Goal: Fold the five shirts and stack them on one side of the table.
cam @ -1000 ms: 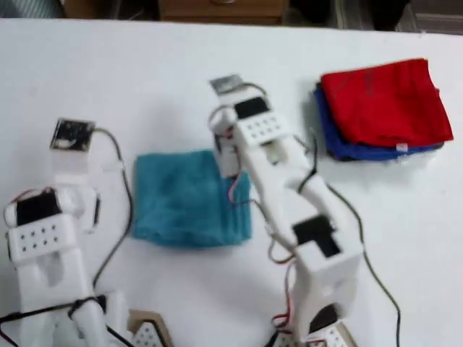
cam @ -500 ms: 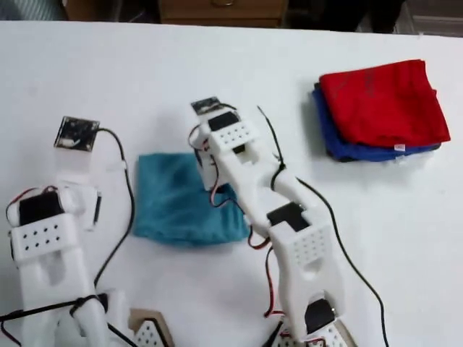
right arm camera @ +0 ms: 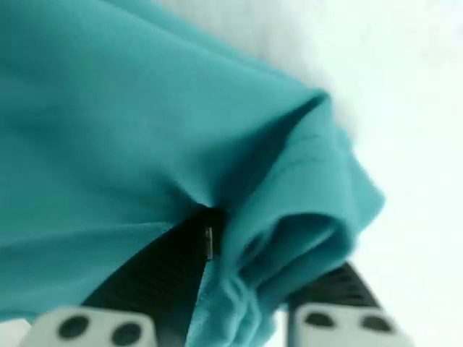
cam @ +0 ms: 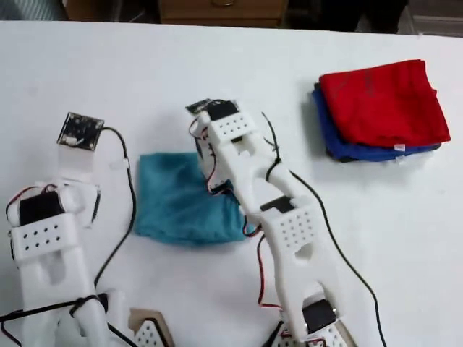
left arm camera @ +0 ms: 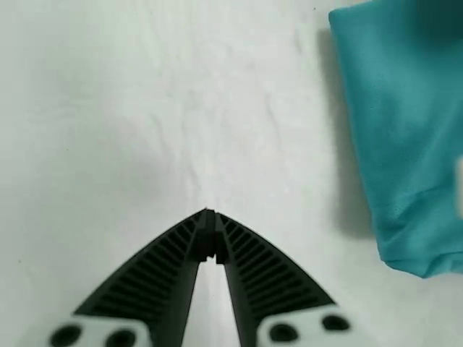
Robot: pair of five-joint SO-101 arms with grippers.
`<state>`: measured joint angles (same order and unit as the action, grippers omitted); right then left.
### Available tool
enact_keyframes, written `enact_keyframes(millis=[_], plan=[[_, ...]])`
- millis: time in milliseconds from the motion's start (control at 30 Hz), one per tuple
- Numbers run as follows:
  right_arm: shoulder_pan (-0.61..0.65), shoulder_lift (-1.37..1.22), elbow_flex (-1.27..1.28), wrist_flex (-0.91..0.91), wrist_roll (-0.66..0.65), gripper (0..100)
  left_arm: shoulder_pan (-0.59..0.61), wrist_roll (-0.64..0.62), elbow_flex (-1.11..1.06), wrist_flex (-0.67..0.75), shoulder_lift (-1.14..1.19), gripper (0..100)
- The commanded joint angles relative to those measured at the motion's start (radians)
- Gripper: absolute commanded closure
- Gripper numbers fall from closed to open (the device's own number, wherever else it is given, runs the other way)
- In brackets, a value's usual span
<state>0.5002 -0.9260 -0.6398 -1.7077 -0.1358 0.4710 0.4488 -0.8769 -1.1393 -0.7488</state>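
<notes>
A folded teal shirt [cam: 179,204] lies on the white table [cam: 145,72], left of centre. My right gripper [cam: 205,155] is at its far right corner, and in the right wrist view it [right arm camera: 268,249] is shut on a bunched fold of the teal shirt [right arm camera: 130,123]. My left gripper [cam: 77,162] rests over bare table to the left of the shirt, apart from it. In the left wrist view it [left arm camera: 210,235] is shut on nothing, with the teal shirt [left arm camera: 405,137] off to one side. A folded red shirt [cam: 383,101] sits on a folded blue shirt [cam: 346,151] at the back right.
Cables run from both arms across the table beside the teal shirt. A wooden cabinet [cam: 221,10] stands beyond the far table edge. Bare table stretches along the back and at the front right.
My right arm has swung left over the teal shirt, and the shirt's right edge has shifted left with it. The left arm has barely moved.
</notes>
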Motion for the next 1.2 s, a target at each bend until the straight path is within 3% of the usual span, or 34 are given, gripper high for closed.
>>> enact_keyframes(millis=[0, 133, 267, 500, 800, 1167], plan=[[-0.048, -0.07, -0.11, -0.051, -0.037, 97.2, 0.008, -0.052, 0.007, 0.005, -0.021, 97], [-0.108, -0.047, -0.269, -0.053, -0.052, 97.9, 0.008, -0.057, 0.005, 0.005, -0.018, 97], [-0.162, 0.068, -0.399, -0.056, -0.183, 97.9, 0.008, -0.058, 0.005, 0.005, -0.017, 97], [-0.266, 0.352, -0.41, -0.059, -0.43, 98.0, 0.008, -0.058, 0.005, -0.009, -0.017, 97], [-0.452, 0.545, -0.423, -0.048, -0.644, 98.0, 0.008, -0.058, 0.005, -0.009, -0.021, 97], [-0.599, 0.561, -0.512, 0.039, -0.769, 98.0, 0.008, -0.055, 0.005, -0.009, -0.021, 97]])
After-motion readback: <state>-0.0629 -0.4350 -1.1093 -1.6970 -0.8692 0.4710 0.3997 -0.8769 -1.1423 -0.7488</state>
